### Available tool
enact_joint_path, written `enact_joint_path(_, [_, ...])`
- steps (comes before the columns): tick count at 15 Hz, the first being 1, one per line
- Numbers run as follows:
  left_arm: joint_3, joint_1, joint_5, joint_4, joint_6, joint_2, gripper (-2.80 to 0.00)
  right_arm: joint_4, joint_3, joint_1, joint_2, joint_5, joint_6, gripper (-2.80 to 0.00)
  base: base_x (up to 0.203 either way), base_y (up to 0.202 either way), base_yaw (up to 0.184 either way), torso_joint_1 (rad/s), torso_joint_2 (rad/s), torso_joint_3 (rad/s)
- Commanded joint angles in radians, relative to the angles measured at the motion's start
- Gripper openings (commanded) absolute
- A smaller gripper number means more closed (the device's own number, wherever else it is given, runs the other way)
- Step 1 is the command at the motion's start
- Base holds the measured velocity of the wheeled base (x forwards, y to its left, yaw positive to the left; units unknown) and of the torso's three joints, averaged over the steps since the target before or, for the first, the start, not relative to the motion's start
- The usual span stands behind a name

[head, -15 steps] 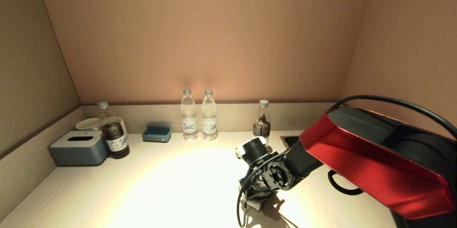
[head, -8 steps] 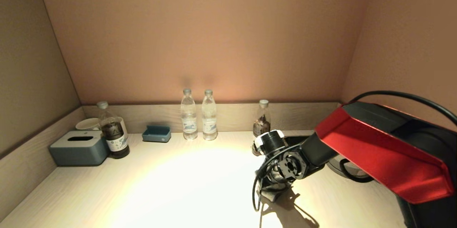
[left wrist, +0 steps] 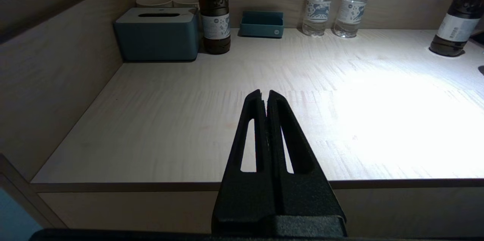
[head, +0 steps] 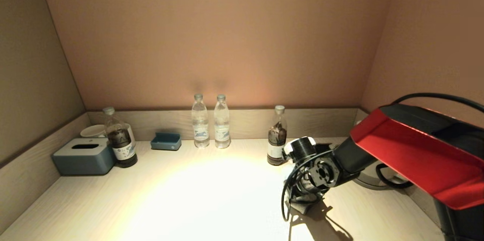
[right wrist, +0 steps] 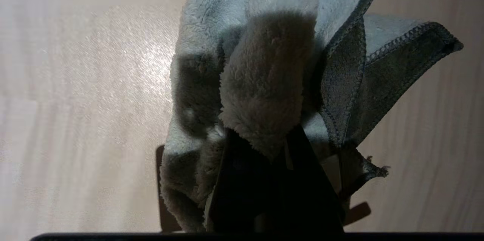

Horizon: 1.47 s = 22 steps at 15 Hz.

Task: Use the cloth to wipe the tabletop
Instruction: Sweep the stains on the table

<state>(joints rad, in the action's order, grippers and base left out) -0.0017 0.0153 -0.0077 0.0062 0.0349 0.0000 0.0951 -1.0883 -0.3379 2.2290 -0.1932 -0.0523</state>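
A grey fluffy cloth (right wrist: 264, 63) is bunched between the fingers of my right gripper (right wrist: 264, 146), which is shut on it and presses it down on the pale wooden tabletop (head: 211, 199). In the head view the cloth (head: 302, 203) shows under the right wrist, right of the table's middle, just in front of a dark bottle (head: 277, 137). My left gripper (left wrist: 264, 95) is shut and empty, parked before the table's front edge; it does not show in the head view.
Along the back wall stand two clear water bottles (head: 210, 122), a blue tray (head: 166, 141), a dark bottle (head: 120, 139), a blue-grey tissue box (head: 84, 156) and a cup (head: 92, 131). A round object lies behind my right arm.
My right gripper has slid the cloth to the right and a little farther back across the tabletop, uncovering the dark bottle at the back. The left arm has not moved.
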Motion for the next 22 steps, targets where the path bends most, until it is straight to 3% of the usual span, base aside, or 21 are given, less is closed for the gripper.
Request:
enact_joint_path(1, [0.000,0.000,0.000,0.000,0.000,0.000,-2.80,-0.004,0.059,0.007,-0.050,0.002,0.000,-2.80,0.000,0.000,0.000,0.000,0.00,0.000])
enact_joint_path(5, [0.000,0.000,0.000,0.000,0.000,0.000,-2.80,-0.002,0.172,-0.023,-0.135,0.006,-0.003,-2.80,0.000,0.000,0.000,0.000,0.00,0.000])
enact_joint_path(8, [0.000,0.000,0.000,0.001,0.000,0.000,-2.80,0.011,0.287,-0.119,-0.225,0.009,-0.013,-2.80,0.000,0.000,0.000,0.000,0.00,0.000])
enact_joint_path(12, [0.000,0.000,0.000,0.000,0.000,0.000,-2.80,0.014,0.332,-0.241,-0.261,0.011,-0.041,-2.80,0.000,0.000,0.000,0.000,0.00,0.000])
enact_joint_path(19, [0.000,0.000,0.000,0.000,0.000,0.000,-2.80,0.015,0.266,-0.513,-0.253,0.005,-0.097,-2.80,0.000,0.000,0.000,0.000,0.00,0.000])
enact_joint_path(22, [0.000,0.000,0.000,0.001,0.000,0.000,-2.80,0.013,0.174,-0.565,-0.242,-0.001,-0.098,-2.80,0.000,0.000,0.000,0.000,0.00,0.000])
